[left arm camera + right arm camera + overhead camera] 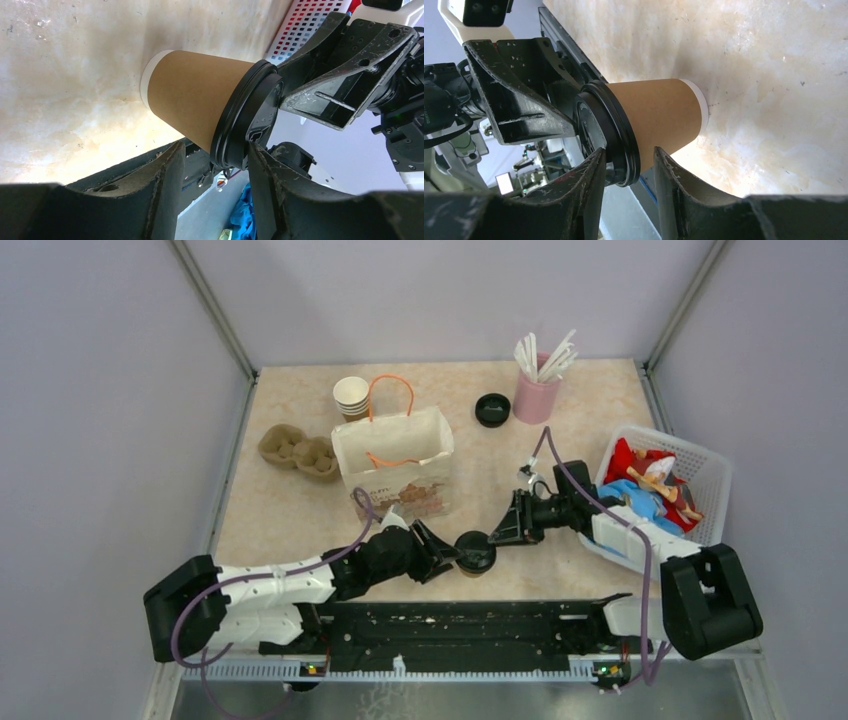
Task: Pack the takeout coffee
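The takeout coffee [475,552], a brown paper cup with a black lid, stands on the table near the front edge. It also shows in the left wrist view [200,95] and the right wrist view [659,112]. My left gripper [450,556] reaches it from the left. Its jaws [215,150] are open, one finger past the lid top and one beside the cup wall, with a clear gap. My right gripper [500,532] reaches it from the right. Its jaws [626,152] are narrowly open astride the lid rim, with a small gap on the cup side.
An open white paper bag [395,460] with orange handles stands behind the cup. A cardboard cup carrier [298,450] and a stack of lidless cups [351,395] are at the back left. A loose black lid [492,409], a pink holder of straws [537,390] and a white basket [705,475] are at the right.
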### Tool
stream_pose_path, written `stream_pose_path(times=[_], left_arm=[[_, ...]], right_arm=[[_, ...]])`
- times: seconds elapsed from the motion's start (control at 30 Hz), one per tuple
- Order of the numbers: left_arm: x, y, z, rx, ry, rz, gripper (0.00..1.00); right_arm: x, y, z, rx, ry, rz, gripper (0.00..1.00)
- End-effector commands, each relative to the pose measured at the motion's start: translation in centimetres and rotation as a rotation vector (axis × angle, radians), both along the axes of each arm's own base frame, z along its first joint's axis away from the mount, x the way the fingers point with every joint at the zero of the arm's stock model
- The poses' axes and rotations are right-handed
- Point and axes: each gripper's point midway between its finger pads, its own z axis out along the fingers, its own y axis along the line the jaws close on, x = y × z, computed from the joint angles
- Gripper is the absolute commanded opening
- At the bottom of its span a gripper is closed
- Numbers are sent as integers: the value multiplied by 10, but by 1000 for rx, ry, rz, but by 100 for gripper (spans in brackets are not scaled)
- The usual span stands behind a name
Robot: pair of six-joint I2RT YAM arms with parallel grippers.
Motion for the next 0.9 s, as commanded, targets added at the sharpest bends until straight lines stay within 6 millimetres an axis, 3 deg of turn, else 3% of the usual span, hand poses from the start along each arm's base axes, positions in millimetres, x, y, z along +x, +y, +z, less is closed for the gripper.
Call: stream_pose_path(times=[0.0,0.37,0.6,0.77,0.87], left_arm=[[5,2,-8,24,32,39,53],[-17,23,-51,132,190,40,43],[-28,36,-68,162,251,55,41],[-33,42,-79,175,284,60,40],[-30,37,-74,183,257,41,40]], right_arm=[[0,0,-9,15,2,-4,38],[-17,-13,-61,-73,146,-118,39],[-12,-23,-53,-56,133,-183,39],[-16,-36,-74,-124,168,-189,38],[-8,-35,-60,-138,147,-163,38]])
